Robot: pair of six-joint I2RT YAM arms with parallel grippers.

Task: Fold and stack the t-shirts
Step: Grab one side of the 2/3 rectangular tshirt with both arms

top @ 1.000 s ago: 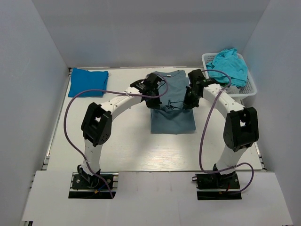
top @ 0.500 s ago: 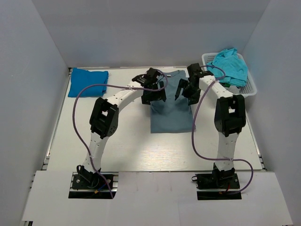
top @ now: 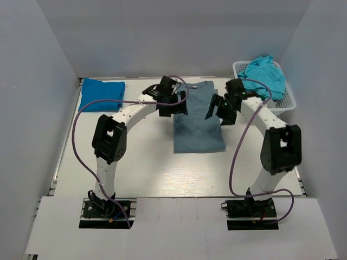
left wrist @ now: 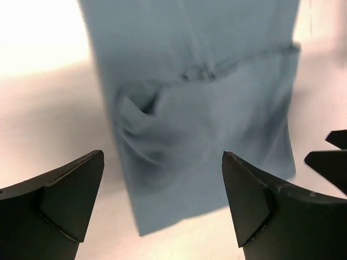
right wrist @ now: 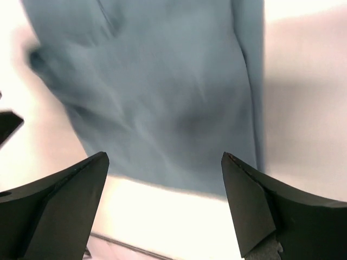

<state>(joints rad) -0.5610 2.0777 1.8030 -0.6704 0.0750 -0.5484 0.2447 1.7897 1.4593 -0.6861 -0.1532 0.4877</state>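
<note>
The left gripper (left wrist: 162,156) and the right gripper (right wrist: 165,156) both gape wide and empty above opposite edges of the grey-blue t-shirt (top: 198,130) lying on the table (top: 141,168).

**Left arm** (top: 130,115): white links, black joints, a purple cable looped alongside. It rises from its base at the near edge, bends at the elbow, and its forearm reaches forward and inward.

**Left gripper** (top: 174,108): black, two-fingered, pointed downward, jaws spread wide. Its dark wedge-shaped fingertips (left wrist: 76,189) stand well apart.

**Right arm** (top: 267,116): same build, mirrored, with the elbow on the outer side.

**Right gripper** (top: 217,115): black, two-fingered, tilted down and inward, jaws spread wide. Its fingertips (right wrist: 246,195) stand well apart.

The two grippers are near each other, not touching.
</note>
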